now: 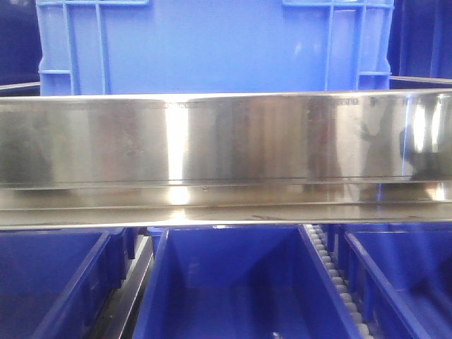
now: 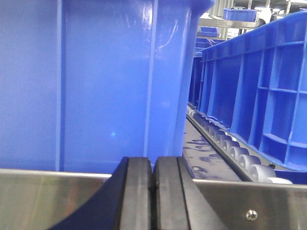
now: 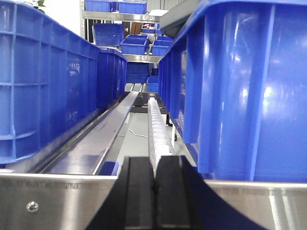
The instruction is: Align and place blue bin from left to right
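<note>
Steel rail (image 1: 226, 141) fronts one blue bin (image 1: 212, 42); three navy bins (image 1: 233, 282) below.

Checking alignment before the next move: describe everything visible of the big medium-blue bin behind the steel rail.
The blue bin looks like glossy medium-blue plastic: a smooth broad wall facing the camera, raised vertical ribs near both corners. It stands upright, square to the steel rail, which hides its base.
</note>
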{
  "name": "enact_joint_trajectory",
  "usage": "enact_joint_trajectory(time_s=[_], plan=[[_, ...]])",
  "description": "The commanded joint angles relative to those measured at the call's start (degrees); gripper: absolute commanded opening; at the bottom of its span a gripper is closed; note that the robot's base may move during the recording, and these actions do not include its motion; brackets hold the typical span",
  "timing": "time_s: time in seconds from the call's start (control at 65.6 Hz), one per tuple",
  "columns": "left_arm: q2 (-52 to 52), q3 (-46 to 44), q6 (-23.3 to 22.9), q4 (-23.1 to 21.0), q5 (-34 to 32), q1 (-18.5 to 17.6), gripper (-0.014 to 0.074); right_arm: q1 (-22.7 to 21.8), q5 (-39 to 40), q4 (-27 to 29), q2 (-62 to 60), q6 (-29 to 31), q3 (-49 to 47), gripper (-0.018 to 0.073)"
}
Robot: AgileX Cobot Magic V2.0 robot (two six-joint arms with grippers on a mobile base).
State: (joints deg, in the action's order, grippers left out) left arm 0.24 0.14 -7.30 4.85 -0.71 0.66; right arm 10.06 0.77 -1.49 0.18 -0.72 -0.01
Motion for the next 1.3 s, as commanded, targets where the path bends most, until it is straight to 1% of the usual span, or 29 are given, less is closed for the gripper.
enact_joint_trajectory(time_s=[0.0, 0.656, 0.732, 0.793, 0.854, 0.869, 0.884, 0.899, 0.976, 1.037, 1.067, 1.128, 1.204, 1.22, 1.265, 1.281], plan=[[-0.24, -0.14, -0.24, -0.12, -0.74, 0.28, -0.0111, -0.15, 1.04, 0.2, -0.18, 0.07, 0.01, -0.0165], [-0.24, -0.14, -0.24, -0.12, -0.74, 0.28, -0.0111, -0.15, 1.04, 0.2, -0.18, 0.07, 0.01, -0.0165], [-0.24, -0.14, -0.24, -0.12, -1.09, 0.28, -0.0111, -0.15, 3.82, 0.2, -0.18, 0.07, 0.01, -0.0165], [-0.24, -0.14, -0.24, -0.35, -5.78, 0.28, -0.0111, -0.15, 9.06, 0.2, -0.18, 0.07, 0.01, -0.0165], [-0.24, -0.14, -0.24, -0.48, -14.83, 0.28, -0.0111, -0.15, 17.48, 0.2, -0.18, 0.07, 0.01, -0.0165], [-0.24, -0.14, -0.24, -0.48, -18.03, 0.28, -0.0111, -0.15, 19.48, 0.2, -0.18, 0.07, 0.01, -0.0165], [-0.24, -0.14, -0.24, -0.48, -20.19, 0.28, -0.0111, -0.15, 22.58, 0.2, -0.18, 0.07, 0.01, -0.0165], [-0.24, -0.14, -0.24, -0.48, -22.31, 0.28, -0.0111, -0.15, 23.66, 0.2, -0.18, 0.07, 0.01, -0.0165], [-0.24, -0.14, -0.24, -0.48, -32.99, 0.28, -0.0111, -0.15, 34.28, 0.2, -0.18, 0.07, 0.01, -0.0165], [-0.24, -0.75, -0.24, -0.76, -36.77, 0.28, -0.0111, -0.15, 38.11, 0.2, -0.18, 0.07, 0.01, -0.0165], [-0.24, -2.35, -0.37, -0.75, -36.68, 0.28, -0.0111, -0.15, 38.27, 0.2, -0.18, 0.07, -0.02, -0.0165], [-0.24, -6.97, -0.5, -0.75, -32.42, 0.28, -0.0111, -0.15, 35.29, 0.2, -0.18, 0.07, -3.41, -0.0165], [-0.24, -13.36, -0.5, -0.75, -22.87, 0.28, -0.0111, -0.15, 25.69, 0.2, -0.18, 0.07, -9.84, -0.0165], [0.3, -15.21, -0.5, -0.75, -20.06, 0.28, -0.0111, -0.15, 23.83, 0.2, -0.1, 0.07, -11.64, -0.0165], [2.19, -19.0, -0.5, -0.75, -14.28, 0.28, -0.0111, -0.15, 18.47, 0.2, 1.43, 0.07, -15.23, -0.0165], [2.83, -20.88, -0.5, -0.75, -11.31, 0.28, -0.0111, -0.15, 15.94, 0.2, 2.39, 0.07, -16.96, -0.0165]])
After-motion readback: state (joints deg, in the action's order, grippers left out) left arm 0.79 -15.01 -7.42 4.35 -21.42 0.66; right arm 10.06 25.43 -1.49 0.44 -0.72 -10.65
